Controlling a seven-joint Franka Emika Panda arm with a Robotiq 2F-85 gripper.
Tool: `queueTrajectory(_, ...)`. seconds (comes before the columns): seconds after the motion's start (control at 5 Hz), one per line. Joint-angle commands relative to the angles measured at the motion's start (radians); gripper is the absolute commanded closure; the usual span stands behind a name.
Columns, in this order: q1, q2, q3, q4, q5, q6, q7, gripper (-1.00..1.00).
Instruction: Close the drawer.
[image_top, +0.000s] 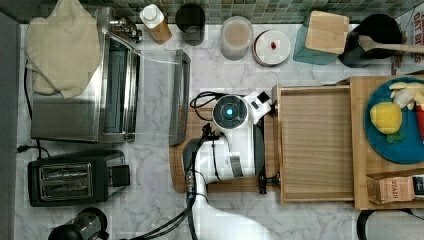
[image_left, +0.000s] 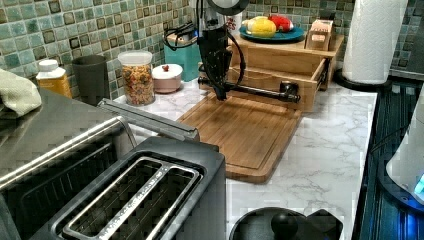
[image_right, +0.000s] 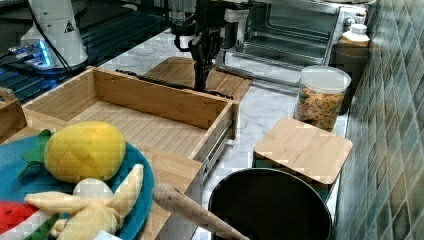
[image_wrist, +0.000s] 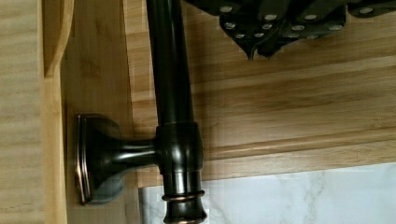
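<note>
Left view: the drawer (image_left: 280, 80) stands pulled out over the marble desk (image_left: 320, 150). The gripper (image_left: 220, 94) hangs just before its dark handle bar (image_left: 250, 90), above the cutting board (image_left: 240, 130), fingers pinched together, holding nothing.

Drawer (image_left: 280, 75) is seen pulled open from the wooden unit at the counter's far end, w/ a dark bar handle (image_left: 255, 91) across its front. Gripper (image_left: 220, 94) is held vertical just before the handle, tips shut, above the cutting board (image_left: 240, 132).
</note>
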Motion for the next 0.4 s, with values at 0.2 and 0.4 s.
queueTrajectory(0.2, -0.035, -0.023, -0.056, 0.003, -0.063, 0.033, 0.003, 1.0)
queueTrajectory(0.4, -0.075, -0.028, -0.062, 0.003, -0.094, 0.052, -0.014, 1.0)
